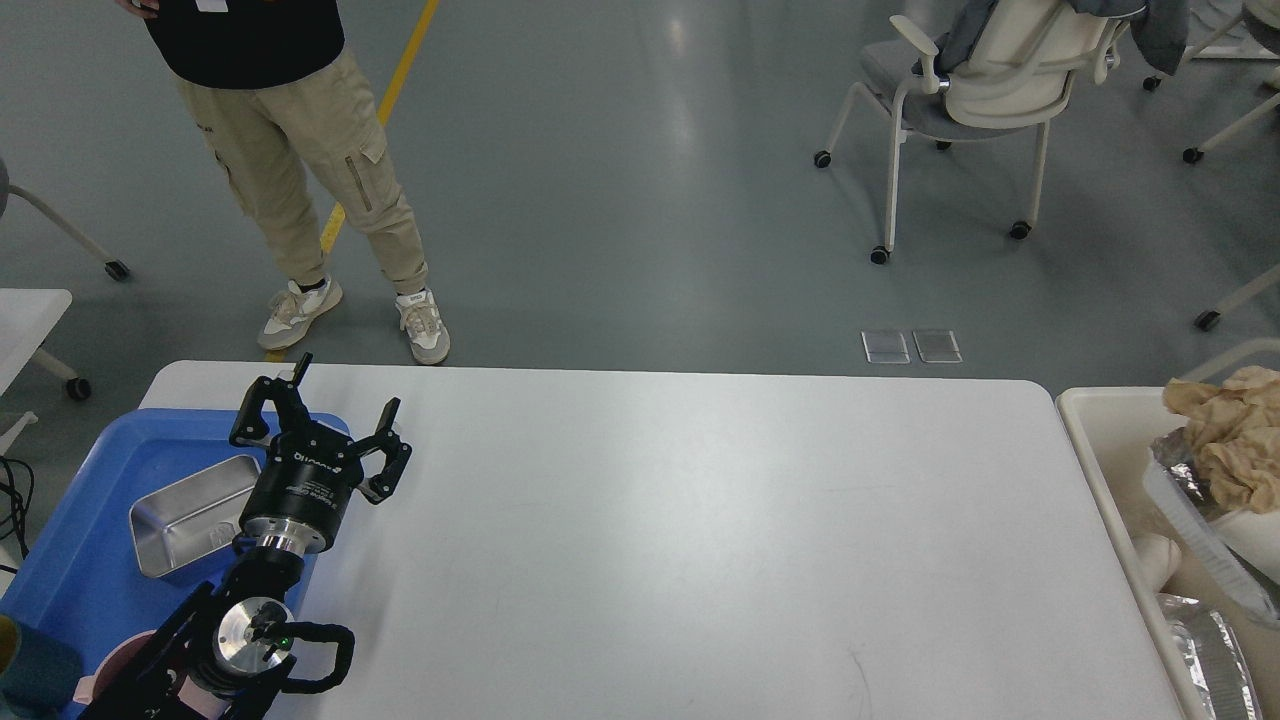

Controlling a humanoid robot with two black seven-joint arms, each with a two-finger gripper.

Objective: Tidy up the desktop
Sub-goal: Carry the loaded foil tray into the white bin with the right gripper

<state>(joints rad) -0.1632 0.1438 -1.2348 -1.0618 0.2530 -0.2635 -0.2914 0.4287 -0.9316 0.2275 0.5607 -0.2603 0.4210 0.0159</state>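
Desk [640, 540] fills centre, bare top. Foil tray w/ paper [1225, 470] over bin [1090, 430] at 3 o'clock; right end effector out of view. Judgement: drop low, well inside bin rim. Left end effector [322, 420] at 9 o'clock, released.

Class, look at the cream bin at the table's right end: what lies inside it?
In the bin: crumpled brown paper atop a foil tray, something white and more foil. Whatever lies beneath them, and the bin's right part, is hidden.

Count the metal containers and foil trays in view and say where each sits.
3. A steel pan lies in the blue tray at left. In the cream bin at right, one foil tray holds crumpled paper; another lies nearer. More may be hidden off-frame.
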